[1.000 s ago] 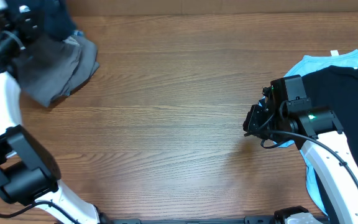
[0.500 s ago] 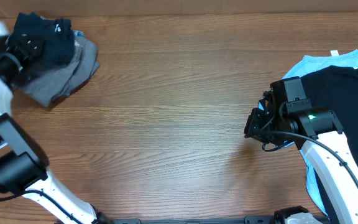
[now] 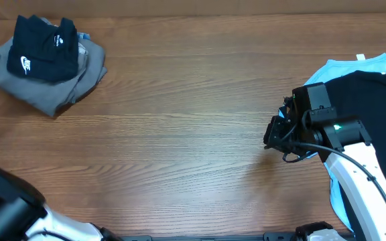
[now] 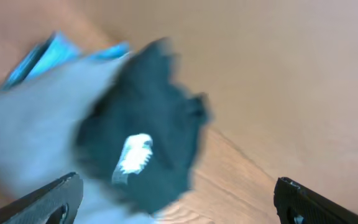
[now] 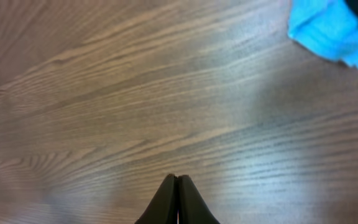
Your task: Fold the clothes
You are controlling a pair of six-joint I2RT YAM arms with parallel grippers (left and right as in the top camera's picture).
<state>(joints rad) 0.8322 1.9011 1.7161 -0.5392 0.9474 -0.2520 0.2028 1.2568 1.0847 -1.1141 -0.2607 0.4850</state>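
Observation:
A folded navy garment (image 3: 42, 53) with a white logo lies on a folded grey garment (image 3: 72, 84) at the table's far left. The left wrist view shows the same pile blurred, navy garment (image 4: 148, 137) on grey cloth (image 4: 36, 124), with a light blue edge behind. My left gripper (image 4: 179, 205) is open, pulled back from the pile, with nothing between its fingertips (image 4: 61, 196). At the right, a black shirt (image 3: 374, 100) lies over a light blue one (image 3: 344, 67). My right gripper (image 3: 268, 137) is shut and empty over bare wood, just left of them.
The wooden table (image 3: 193, 100) stretches between the two piles. A corner of the light blue shirt (image 5: 328, 31) shows at the top right of the right wrist view. The left arm's base (image 3: 5, 207) sits at the near left corner.
My left gripper opened, let go of the navy garment on the grey pile, and drew back to the left. The right arm has not moved.

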